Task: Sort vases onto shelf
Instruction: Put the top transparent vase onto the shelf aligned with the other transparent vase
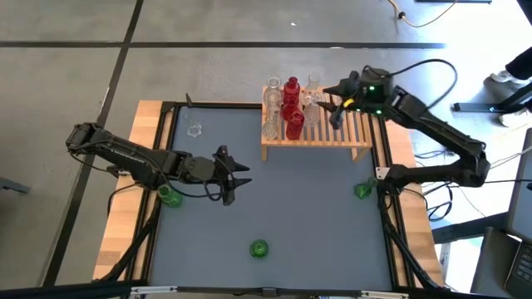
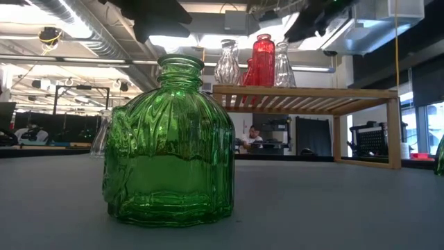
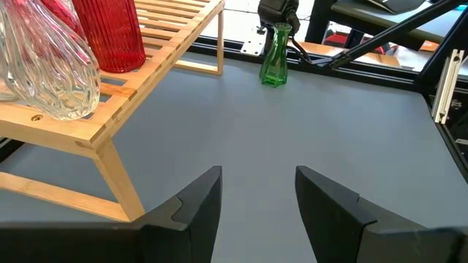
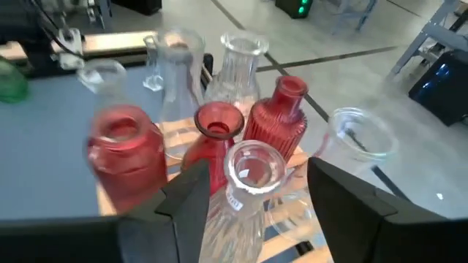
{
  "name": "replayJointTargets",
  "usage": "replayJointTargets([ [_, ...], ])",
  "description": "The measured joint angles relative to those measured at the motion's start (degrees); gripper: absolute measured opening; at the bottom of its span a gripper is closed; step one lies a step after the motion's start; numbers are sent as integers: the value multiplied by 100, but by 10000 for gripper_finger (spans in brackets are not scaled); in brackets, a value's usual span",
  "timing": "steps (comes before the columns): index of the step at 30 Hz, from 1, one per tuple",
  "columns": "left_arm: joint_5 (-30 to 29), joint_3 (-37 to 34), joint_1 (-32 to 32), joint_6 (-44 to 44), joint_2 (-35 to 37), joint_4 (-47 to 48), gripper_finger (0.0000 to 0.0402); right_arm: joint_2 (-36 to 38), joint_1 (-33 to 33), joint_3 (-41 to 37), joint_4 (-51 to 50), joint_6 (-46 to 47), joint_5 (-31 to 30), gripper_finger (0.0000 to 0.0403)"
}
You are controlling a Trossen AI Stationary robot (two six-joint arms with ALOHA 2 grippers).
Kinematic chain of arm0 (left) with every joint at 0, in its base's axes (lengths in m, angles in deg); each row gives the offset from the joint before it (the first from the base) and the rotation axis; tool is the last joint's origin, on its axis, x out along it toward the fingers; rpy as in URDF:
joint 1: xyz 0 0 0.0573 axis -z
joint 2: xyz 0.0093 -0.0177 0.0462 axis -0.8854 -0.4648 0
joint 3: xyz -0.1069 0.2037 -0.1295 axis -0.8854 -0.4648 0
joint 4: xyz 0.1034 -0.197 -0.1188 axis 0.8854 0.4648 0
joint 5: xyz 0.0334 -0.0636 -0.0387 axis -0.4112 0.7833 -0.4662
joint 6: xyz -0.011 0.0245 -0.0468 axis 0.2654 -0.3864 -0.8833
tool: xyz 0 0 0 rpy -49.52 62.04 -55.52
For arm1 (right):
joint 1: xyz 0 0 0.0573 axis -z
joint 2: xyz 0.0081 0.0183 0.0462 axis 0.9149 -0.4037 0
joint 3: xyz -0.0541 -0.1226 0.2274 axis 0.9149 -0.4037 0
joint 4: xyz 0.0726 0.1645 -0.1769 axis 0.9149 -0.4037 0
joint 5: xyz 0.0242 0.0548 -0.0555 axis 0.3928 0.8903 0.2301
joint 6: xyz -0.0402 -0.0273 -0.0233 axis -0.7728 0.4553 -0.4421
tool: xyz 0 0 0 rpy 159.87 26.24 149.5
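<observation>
1. You work on a grey table [image 1: 274, 199] in an open workshop.
2. Your right gripper [image 1: 337, 105] hangs over the shelf [image 1: 353, 133], jaws apart around a clear vase [image 4: 245, 190], not gripping it.
3. Just beyond it, red and clear vases [image 1: 287, 104] already stand grouped.
4. Farther off, your left gripper [image 1: 237, 178] waits open and empty; green vases [image 1: 259, 247] remain on the table.

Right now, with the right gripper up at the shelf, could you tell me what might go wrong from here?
The right gripper hangs open right over a tight cluster of clear and red vases on the shelf; pulling away carelessly could tip one into its neighbours. The cluster fills one end, so later placements may crowd it. The left gripper is open and empty over the mat while green vases remain unsorted.
</observation>
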Motion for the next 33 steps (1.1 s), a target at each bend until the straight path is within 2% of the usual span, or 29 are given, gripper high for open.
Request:
replayJointTargets([
  [4,-11,0,0,-47,0,0,167,342,-28,169,-450,232,392,213],
  [8,-197,0,-65,-153,101,38,167,723,-503,36,-603,445,621,213],
  [13,-323,9,-204,-153,482,212,172,1112,-1510,-423,-565,770,216,214],
  [16,-341,18,-421,-276,765,667,192,1222,-2151,-922,-328,946,-170,214],
  [25,-984,625,-1902,-925,1043,2992,281,1205,-3686,-2375,960,997,-993,214],
  [33,-1016,712,-3437,-1355,1026,4253,289,1200,-4259,-2747,1161,1074,-1509,214],
])
